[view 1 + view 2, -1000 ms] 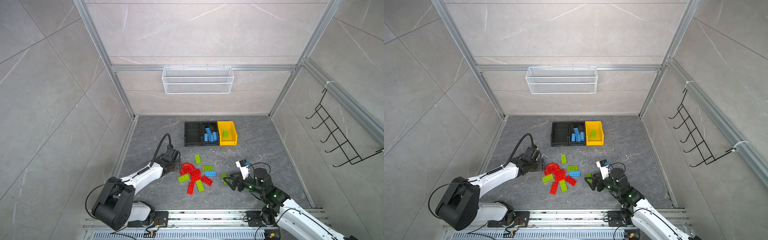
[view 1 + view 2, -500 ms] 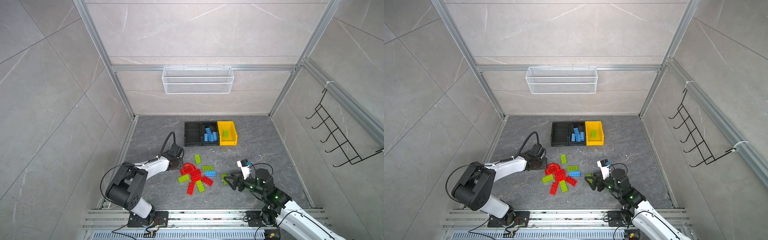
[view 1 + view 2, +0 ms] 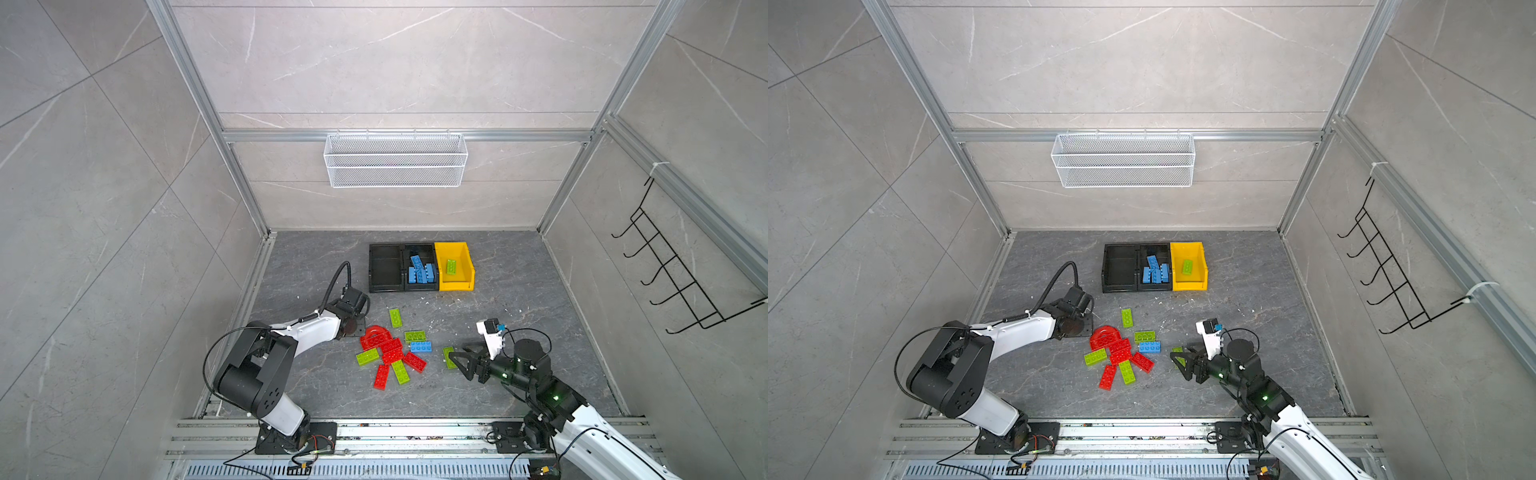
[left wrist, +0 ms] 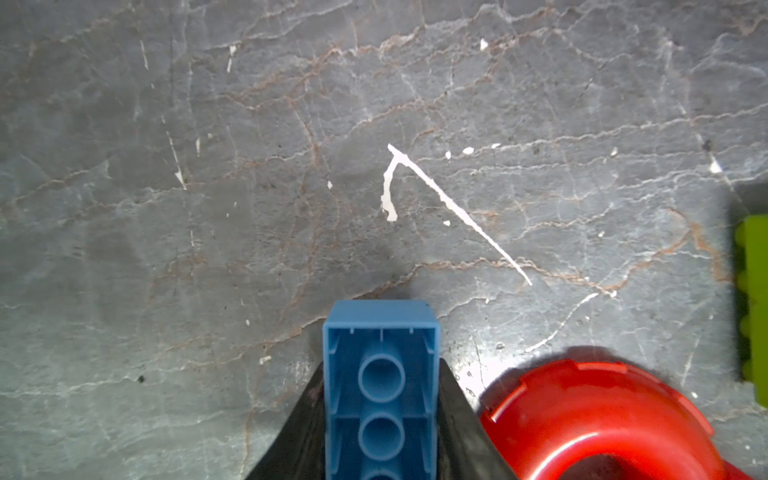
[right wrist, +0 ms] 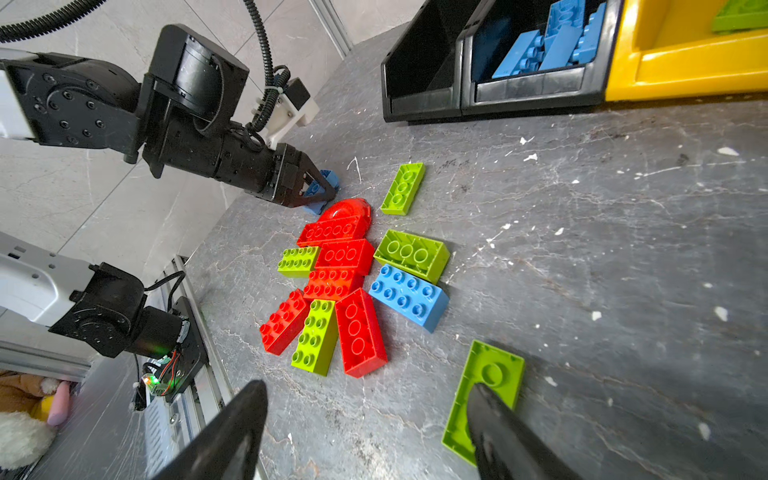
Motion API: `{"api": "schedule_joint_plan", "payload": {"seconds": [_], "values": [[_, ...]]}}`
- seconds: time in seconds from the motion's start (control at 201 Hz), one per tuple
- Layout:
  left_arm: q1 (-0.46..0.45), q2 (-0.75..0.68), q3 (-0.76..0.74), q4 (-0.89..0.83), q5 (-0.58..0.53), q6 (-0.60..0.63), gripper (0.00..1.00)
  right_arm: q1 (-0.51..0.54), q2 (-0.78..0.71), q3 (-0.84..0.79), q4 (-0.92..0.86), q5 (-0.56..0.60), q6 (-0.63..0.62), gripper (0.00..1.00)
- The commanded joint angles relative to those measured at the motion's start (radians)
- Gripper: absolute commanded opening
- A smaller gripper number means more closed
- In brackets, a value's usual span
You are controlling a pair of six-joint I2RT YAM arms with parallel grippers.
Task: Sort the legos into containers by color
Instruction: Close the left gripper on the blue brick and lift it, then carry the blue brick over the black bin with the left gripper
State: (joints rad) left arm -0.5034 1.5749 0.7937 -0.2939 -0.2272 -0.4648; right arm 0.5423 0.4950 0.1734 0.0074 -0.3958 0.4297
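My left gripper point(image 5: 328, 189) pinches a blue brick point(image 4: 380, 390), hollow underside toward my wrist, just beside the red arch point(image 4: 598, 419) that heads a flat cluster of red, lime and blue bricks point(image 3: 390, 353), while more blue bricks point(image 3: 422, 270) lie in the middle black bin point(image 3: 419, 286) and one lime brick point(image 3: 451, 266) lies in the yellow bin point(image 3: 457, 284).

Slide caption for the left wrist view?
Left hand gripping a blue brick, hollow underside facing the camera, beside the red arch.

No text, label, brand or number is readable on anything.
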Motion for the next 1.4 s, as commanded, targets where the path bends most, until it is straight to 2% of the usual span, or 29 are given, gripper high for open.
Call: {"api": "schedule_joint_plan", "payload": {"seconds": [0.0,0.105,0.194,0.269,0.468,0.597,0.732,1.02,1.175,1.399], "values": [[-0.001,-0.043,0.046,-0.033,-0.016,0.018,0.23,0.004,-0.007,-0.017,-0.009,0.012,-0.011,0.77],[-0.001,-0.062,0.073,-0.05,-0.012,0.035,0.21,0.005,0.005,-0.014,-0.008,0.015,-0.012,0.77],[-0.002,-0.058,0.127,-0.052,0.047,0.061,0.21,0.004,0.005,-0.013,-0.008,0.012,-0.012,0.77],[-0.006,-0.038,0.201,-0.059,0.111,0.085,0.2,0.006,-0.007,-0.015,-0.012,0.015,-0.012,0.77],[-0.038,0.046,0.416,-0.078,0.176,0.118,0.2,0.005,-0.019,-0.022,-0.008,0.012,-0.011,0.78],[-0.06,0.18,0.631,-0.123,0.228,0.148,0.2,0.005,-0.008,-0.016,-0.009,0.008,-0.012,0.78],[-0.114,0.333,0.836,-0.118,0.232,0.184,0.2,0.004,-0.02,-0.019,-0.016,0.025,-0.01,0.78],[-0.11,0.676,1.268,-0.203,0.309,0.222,0.2,0.004,-0.018,-0.017,-0.022,0.028,-0.012,0.78],[-0.1,0.748,1.351,-0.207,0.293,0.228,0.2,0.004,-0.03,-0.018,-0.024,0.028,-0.011,0.78],[-0.091,0.819,1.339,-0.11,0.3,0.257,0.21,0.005,0.009,-0.017,0.004,0.003,-0.012,0.78]]}}
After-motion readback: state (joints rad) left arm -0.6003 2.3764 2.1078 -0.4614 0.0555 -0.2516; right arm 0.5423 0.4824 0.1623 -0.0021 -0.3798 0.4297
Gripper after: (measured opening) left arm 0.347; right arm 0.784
